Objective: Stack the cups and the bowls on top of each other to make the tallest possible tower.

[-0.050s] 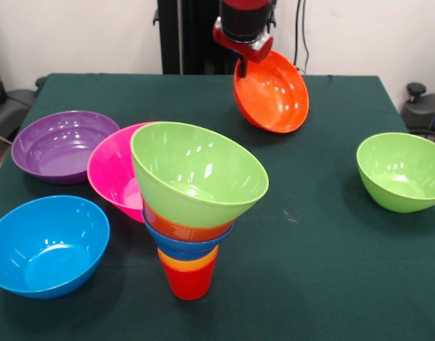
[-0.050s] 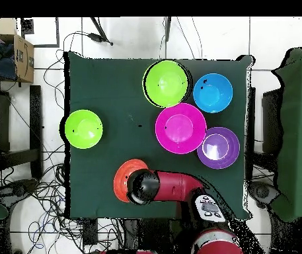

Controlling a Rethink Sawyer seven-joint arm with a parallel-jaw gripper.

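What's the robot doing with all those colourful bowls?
It's building a tower. The robot's hand is gripping the rim of a big orange-red bowl and holding it tilted above the table's far side. The tower already stands near the front: a red cup at the bottom, then more pieces, with a lime green bowl leaning on top. A pink bowl, a purple bowl, a blue bowl and another green bowl wait on the table.
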